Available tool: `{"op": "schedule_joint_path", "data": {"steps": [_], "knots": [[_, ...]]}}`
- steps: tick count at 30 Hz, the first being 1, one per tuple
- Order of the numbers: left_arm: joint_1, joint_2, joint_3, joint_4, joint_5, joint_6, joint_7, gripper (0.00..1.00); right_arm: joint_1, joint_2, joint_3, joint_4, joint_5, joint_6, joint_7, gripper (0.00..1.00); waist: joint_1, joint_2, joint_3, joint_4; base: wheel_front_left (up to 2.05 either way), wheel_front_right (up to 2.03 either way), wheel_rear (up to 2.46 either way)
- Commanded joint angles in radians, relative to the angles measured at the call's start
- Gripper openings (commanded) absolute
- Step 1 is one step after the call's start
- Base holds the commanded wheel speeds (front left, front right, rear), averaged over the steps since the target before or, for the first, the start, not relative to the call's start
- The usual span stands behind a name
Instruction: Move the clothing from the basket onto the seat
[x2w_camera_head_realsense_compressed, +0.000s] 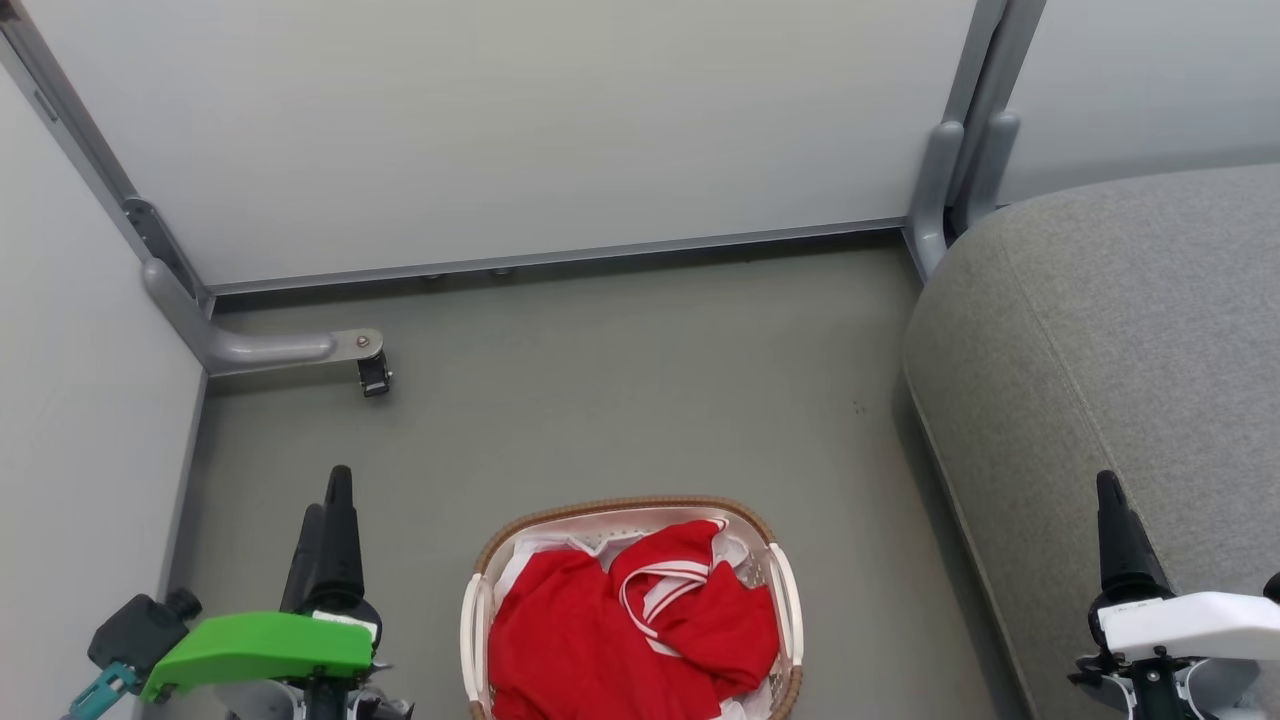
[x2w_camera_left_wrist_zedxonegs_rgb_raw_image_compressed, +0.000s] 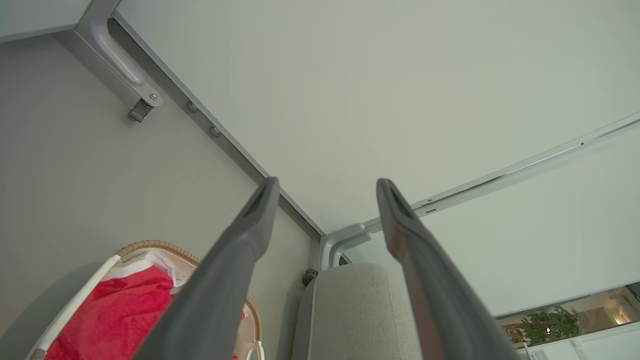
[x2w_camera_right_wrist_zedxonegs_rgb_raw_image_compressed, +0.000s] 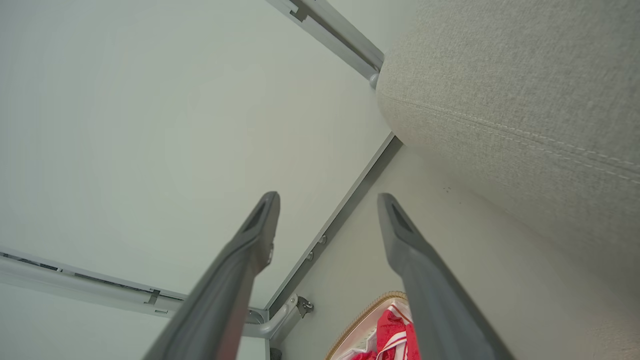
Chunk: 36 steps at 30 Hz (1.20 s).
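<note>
Left tool (x2w_camera_left_wrist_zedxonegs_rgb_raw_image_compressed: 325, 187), right tool (x2w_camera_right_wrist_zedxonegs_rgb_raw_image_compressed: 327, 197): spread wide, empty.
Between them sits clothing (x2w_camera_head_realsense_compressed: 600, 640) in basket (x2w_camera_head_realsense_compressed: 478, 600); shallow pinch may slip, dropping it short of seat (x2w_camera_head_realsense_compressed: 1120, 330) beside right tool.

We see a grey floor (x2w_camera_head_realsense_compressed: 620, 400). On it stand the basket (x2w_camera_head_realsense_compressed: 620, 504), the seat (x2w_camera_head_realsense_compressed: 1100, 330) to its right, and a partition's castor foot (x2w_camera_head_realsense_compressed: 290, 348).

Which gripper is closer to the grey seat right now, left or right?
Right. The right gripper is open right at the seat, against its near edge in the head view. The left gripper, also open, is beyond the basket, on its far side from the seat.
</note>
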Motion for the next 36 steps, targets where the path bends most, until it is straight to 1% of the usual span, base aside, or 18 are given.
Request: {"op": "schedule_joint_path", "data": {"steps": [1, 2, 6, 10, 18, 25, 27, 36], "knots": [[0.004, 0.005, -0.016, -0.026, 0.087, 0.013, -0.016, 1.00, 0.002, -0.007, -0.002, -0.023, -0.075, 0.000, -0.017, 1.00, 0.0000, 0.0000, -0.001, 0.001, 0.00, 0.00, 0.00], [0.004, 0.005, -0.017, -0.026, 0.092, 0.014, -0.017, 1.00, 0.003, -0.007, -0.001, -0.024, -0.080, 0.000, -0.018, 1.00, 0.0000, 0.0000, -0.001, 0.001, 0.00, 0.00, 0.00], [0.009, 0.006, -0.034, -0.037, 0.196, 0.036, -0.030, 1.00, 0.012, -0.008, 0.013, -0.036, -0.158, 0.000, -0.030, 1.00, 0.0000, 0.0000, -0.002, 0.002, 0.00, 0.00, 0.00], [0.017, 0.006, -0.050, -0.047, 0.272, 0.052, -0.042, 1.00, 0.018, -0.008, 0.025, -0.039, -0.222, 0.000, -0.042, 1.00, 0.0000, 0.0000, -0.003, 0.003, 0.00, 0.00, 0.00], [0.028, 0.007, -0.073, -0.053, 0.381, 0.067, -0.064, 1.00, 0.032, -0.009, 0.057, -0.037, -0.373, 0.000, -0.065, 1.00, 0.0000, 0.0000, -0.003, 0.006, 0.00, 0.00, 0.00], [0.039, 0.008, -0.091, -0.047, 0.461, 0.077, -0.082, 1.00, 0.039, -0.010, 0.074, -0.032, -0.469, 0.000, -0.082, 1.00, 0.0000, 0.0000, -0.004, 0.008, 0.00, 0.00, 0.00], [0.041, 0.008, -0.102, -0.043, 0.490, 0.082, -0.090, 1.00, 0.040, -0.010, 0.081, -0.032, -0.512, 0.000, -0.091, 1.00, 0.0000, 0.0000, -0.004, 0.009, 0.00, 0.00, 0.00], [0.049, 0.009, -0.127, -0.022, 0.569, 0.097, -0.111, 1.00, 0.049, -0.011, 0.085, -0.038, -0.605, 0.000, -0.112, 1.00, 0.0000, 0.0000, -0.004, 0.011, 0.00, 0.00, 0.00]]}}
